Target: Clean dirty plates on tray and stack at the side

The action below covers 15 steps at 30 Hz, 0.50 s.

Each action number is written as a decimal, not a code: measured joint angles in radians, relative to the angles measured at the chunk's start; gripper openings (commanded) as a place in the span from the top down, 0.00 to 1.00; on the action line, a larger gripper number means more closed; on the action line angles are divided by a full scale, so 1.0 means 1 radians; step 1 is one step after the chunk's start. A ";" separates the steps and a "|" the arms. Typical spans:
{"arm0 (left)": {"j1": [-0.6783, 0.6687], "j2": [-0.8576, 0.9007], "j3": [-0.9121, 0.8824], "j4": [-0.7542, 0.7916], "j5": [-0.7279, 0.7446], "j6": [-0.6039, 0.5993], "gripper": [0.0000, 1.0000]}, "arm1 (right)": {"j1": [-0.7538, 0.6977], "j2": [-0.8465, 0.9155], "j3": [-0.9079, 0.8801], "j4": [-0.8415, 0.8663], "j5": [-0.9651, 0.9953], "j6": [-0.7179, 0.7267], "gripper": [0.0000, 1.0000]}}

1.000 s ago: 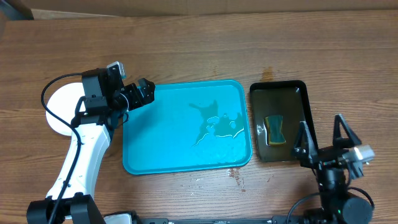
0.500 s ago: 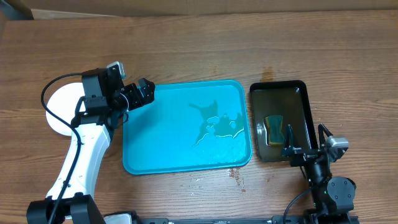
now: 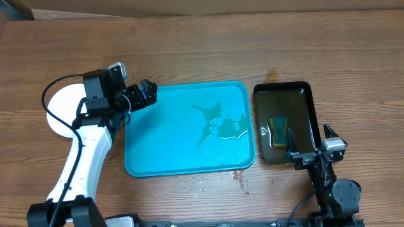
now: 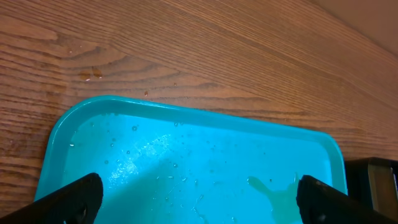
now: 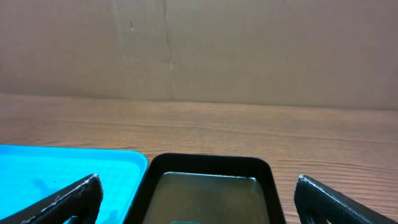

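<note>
Overhead view: a wood-grain bench (image 3: 202, 50) carried two trays side by side, with one arm at each end.
Tray: the turquoise tray (image 3: 164, 148) lay mid-bench, long side running left to right. Its surface was wet, with a pale greenish puddle (image 3: 221, 126) on the right half.
Plates: a white plate (image 3: 57, 116) sat on the bench just left of the tray, off it and partly hidden under the left arm. Whether this was one plate or a stack could not be told.
Left end effector: the left end effector (image 3: 142, 94) hung over the tray's far left corner with its fingers apart. In the left wrist view both fingertips (image 4: 74, 199) showed at the bottom corners, wet tray between them and nothing gripped.
Black tray: a smaller glossy black tray (image 3: 284, 101) lay just right of the turquoise one, a narrow strip of bench between them, and held murky liquid.
Sponge: a yellow-green and blue sponge (image 3: 278, 131) lay in the black tray's near half.
Right end effector: the right end effector (image 3: 309, 144) stood at the black tray's near right corner, fingers spread wide and empty.
Right wrist view: it looked low across the black tray toward a brown cardboard wall (image 5: 199, 50), with the turquoise tray's corner at left.
Bench marks: a dark stain (image 3: 271, 74) sat beyond the black tray's far edge.
</note>
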 measured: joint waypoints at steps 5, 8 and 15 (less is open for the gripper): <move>0.000 0.000 0.000 0.000 0.000 0.000 0.00 | 0.000 0.000 0.000 0.000 0.000 -0.009 0.00; 0.000 0.000 0.000 0.000 0.000 0.000 0.00 | 0.000 0.000 0.000 0.000 0.000 -0.010 0.00; 0.000 0.000 0.000 0.000 0.000 0.000 0.00 | 0.000 0.000 0.000 0.000 0.000 -0.014 0.00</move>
